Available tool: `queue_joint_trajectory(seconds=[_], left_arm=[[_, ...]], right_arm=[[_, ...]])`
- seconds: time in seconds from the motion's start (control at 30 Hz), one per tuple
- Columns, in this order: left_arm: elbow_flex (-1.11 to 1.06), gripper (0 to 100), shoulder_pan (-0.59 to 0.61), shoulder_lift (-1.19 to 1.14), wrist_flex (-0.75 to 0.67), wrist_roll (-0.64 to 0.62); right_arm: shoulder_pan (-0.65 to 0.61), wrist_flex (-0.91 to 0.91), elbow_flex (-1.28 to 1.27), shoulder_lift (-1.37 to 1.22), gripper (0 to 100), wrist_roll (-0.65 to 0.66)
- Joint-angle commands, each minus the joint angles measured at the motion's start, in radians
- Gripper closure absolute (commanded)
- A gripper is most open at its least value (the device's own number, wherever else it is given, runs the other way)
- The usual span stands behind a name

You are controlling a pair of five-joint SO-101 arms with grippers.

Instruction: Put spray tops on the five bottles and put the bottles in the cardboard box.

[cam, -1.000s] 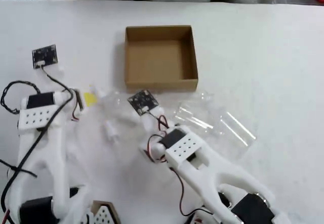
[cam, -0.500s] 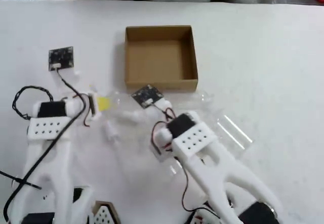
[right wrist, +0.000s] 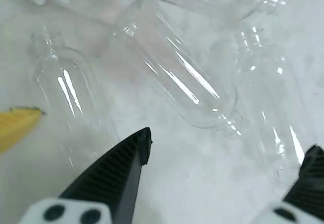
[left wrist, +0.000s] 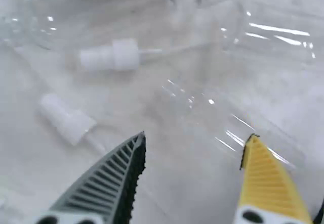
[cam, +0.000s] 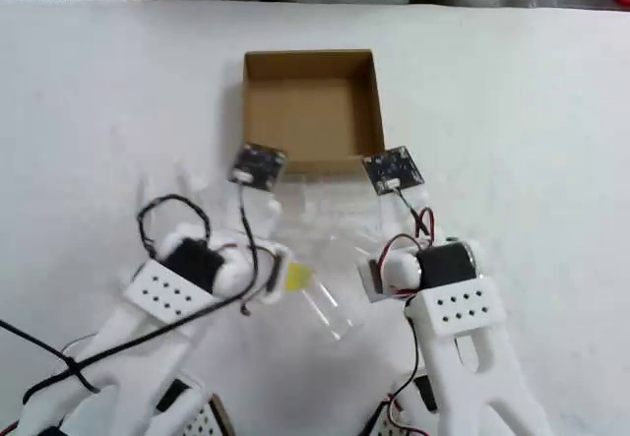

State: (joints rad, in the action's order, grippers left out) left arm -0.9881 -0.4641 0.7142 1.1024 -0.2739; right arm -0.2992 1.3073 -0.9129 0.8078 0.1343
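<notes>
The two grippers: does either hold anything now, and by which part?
Nothing is held. The left gripper and the right gripper are both open above clear bottles lying on the table.

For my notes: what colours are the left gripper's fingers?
The left gripper has one ribbed dark grey finger and one yellow; best in the left wrist view.

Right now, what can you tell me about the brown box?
The box is brown cardboard, nearly square, with low walls and an open top. It sits flat on the white table. Nothing is inside it yet. Clear bottles lie on the table by its front wall, but it is hard to tell if any of them touches it.
</notes>
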Motion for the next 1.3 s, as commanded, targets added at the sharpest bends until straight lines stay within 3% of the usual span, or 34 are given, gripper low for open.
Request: queue_joint_trajectory(seconds=[0.0, 0.23, 0.47, 0.8, 1.27], left_arm=[[-0.034, 69, -0.081, 0.028, -0.037, -0.049], [-0.114, 67, -0.114, 0.027, -0.176, -0.077], [-0.095, 45, -0.127, -0.101, -0.189, -0.198], [0.106, 49, -0.012, -0.499, -0.204, -0.281], [0.044, 53, -0.082, -0.487, -0.276, -0.276]], right_arm=[[0.015, -0.045, 0.008, -0.064, 59.8, 0.058], [0.015, -0.096, 0.011, -0.162, 59.8, 0.080], [0.012, -0.102, 0.011, -0.173, 59.8, 0.133], [0.010, -0.102, 0.008, -0.174, 59.8, 0.141], [0.015, -0.104, 0.003, -0.174, 59.8, 0.140]])
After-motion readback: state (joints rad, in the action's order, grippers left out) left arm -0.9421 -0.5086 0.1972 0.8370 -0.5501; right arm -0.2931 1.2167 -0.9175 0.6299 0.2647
